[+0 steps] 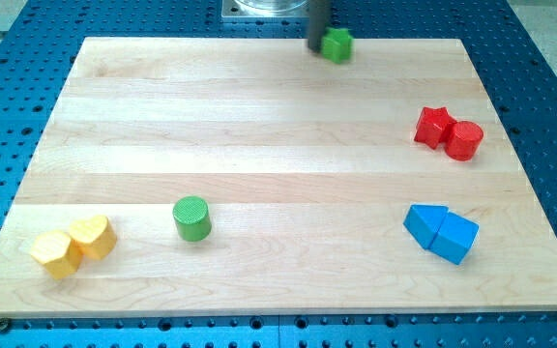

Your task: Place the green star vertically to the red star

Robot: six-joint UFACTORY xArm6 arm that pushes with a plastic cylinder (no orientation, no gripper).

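The green star [337,44] lies at the view's top edge of the wooden board, right of centre; its shape is blurred. My tip [316,47] is right against its left side. The red star [434,126] sits far to the view's right, touching a red cylinder [464,141] on its lower right. The green star is well up and to the left of the red star.
A green cylinder [191,217] stands at lower centre-left. Two yellow blocks [91,236] [53,253] touch each other at lower left. Two blue blocks [425,224] [454,238] touch at lower right. The board's top edge [211,40] is close behind the green star.
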